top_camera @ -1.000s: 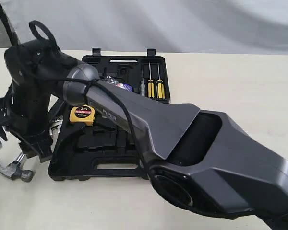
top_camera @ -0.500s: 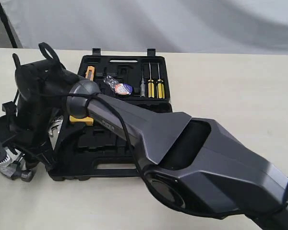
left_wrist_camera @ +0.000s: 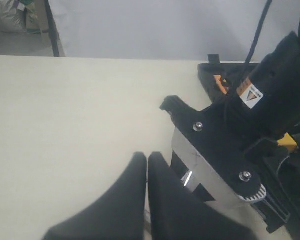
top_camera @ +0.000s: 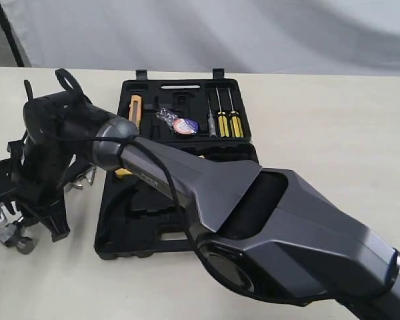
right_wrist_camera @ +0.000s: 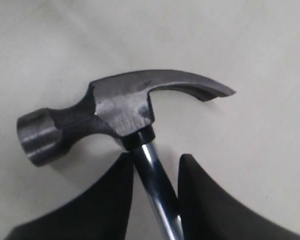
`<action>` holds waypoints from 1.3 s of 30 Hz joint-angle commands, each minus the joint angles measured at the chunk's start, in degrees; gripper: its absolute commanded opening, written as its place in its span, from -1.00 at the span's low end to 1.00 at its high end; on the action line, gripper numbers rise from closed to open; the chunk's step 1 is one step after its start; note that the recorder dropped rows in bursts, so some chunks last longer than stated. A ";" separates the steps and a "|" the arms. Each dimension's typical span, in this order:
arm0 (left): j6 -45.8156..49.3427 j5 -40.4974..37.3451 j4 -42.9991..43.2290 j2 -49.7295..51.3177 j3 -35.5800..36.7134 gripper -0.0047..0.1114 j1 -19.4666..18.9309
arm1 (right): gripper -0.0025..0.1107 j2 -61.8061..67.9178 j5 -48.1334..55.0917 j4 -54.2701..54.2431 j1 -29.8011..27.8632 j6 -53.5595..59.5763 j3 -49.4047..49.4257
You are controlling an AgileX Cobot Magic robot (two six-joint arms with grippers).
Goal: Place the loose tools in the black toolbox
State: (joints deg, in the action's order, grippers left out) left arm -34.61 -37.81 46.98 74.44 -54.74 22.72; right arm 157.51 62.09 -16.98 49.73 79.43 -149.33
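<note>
The steel claw hammer (right_wrist_camera: 120,112) lies on the pale table, and its head (top_camera: 17,239) shows at the far left of the exterior view. My right gripper (right_wrist_camera: 156,159) reaches across over it and is open, its fingers straddling the shiny shaft just below the head. The black toolbox (top_camera: 140,230) lies open to the right of that gripper (top_camera: 40,220). The wrapped tape roll (top_camera: 182,125) rests in the box's far half. Silver parts of the wrench (top_camera: 87,177) peek out beside the box's left edge. My left gripper (left_wrist_camera: 146,159) is shut and holds nothing.
Screwdrivers with yellow handles (top_camera: 227,123) and an orange-handled tool (top_camera: 136,110) sit in the toolbox's far half. The yellow tape measure (top_camera: 123,172) is mostly hidden by the right arm (top_camera: 253,213), which covers the box's middle. In the left wrist view the right gripper's body (left_wrist_camera: 225,150) stands close by.
The right gripper came down over the hammer, and its fingers now flank the shaft. The toolbox has shifted to the right in the exterior view.
</note>
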 commanded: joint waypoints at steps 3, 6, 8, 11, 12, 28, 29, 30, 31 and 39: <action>-0.59 0.97 -0.78 -0.46 0.53 -0.89 -0.19 | -0.97 -3.80 -6.56 0.44 -0.33 -0.06 0.18; -0.59 0.97 -0.78 -0.46 0.53 -0.89 -0.19 | -0.96 -5.43 -9.27 0.44 -0.33 3.06 0.18; -0.59 0.97 -0.78 -0.46 0.53 -0.89 -0.19 | -0.96 -6.25 -9.63 0.44 -0.33 5.43 0.18; -0.59 0.97 -0.78 -0.46 0.53 -0.89 -0.19 | -0.96 -7.72 -9.64 1.36 -0.33 5.34 0.18; -0.59 0.97 -0.78 -0.46 0.53 -0.89 -0.19 | -0.96 -8.22 -9.64 2.45 -0.33 5.14 0.18; -0.59 0.97 -0.78 -0.46 0.53 -0.89 -0.19 | -0.96 -17.82 7.87 33.06 -2.97 -47.50 1.45; -0.59 0.97 -0.78 -0.46 0.53 -0.89 -0.19 | -0.96 -18.19 7.87 32.66 -3.69 -49.61 1.89; -0.59 0.97 -0.78 -0.46 0.53 -0.89 -0.19 | -0.96 -18.85 7.87 31.30 -4.66 -51.55 2.99; -0.59 0.97 -0.78 -0.46 0.53 -0.89 -0.19 | -0.96 -19.93 7.87 29.85 -5.26 -51.83 4.28; -0.59 0.97 -0.78 -0.46 0.53 -0.89 -0.19 | -0.96 -35.68 7.87 25.17 -6.74 -46.23 32.70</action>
State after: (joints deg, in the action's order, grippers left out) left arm -34.61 -37.81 46.98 74.44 -54.74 22.72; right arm 127.86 70.19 9.65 43.01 29.50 -124.89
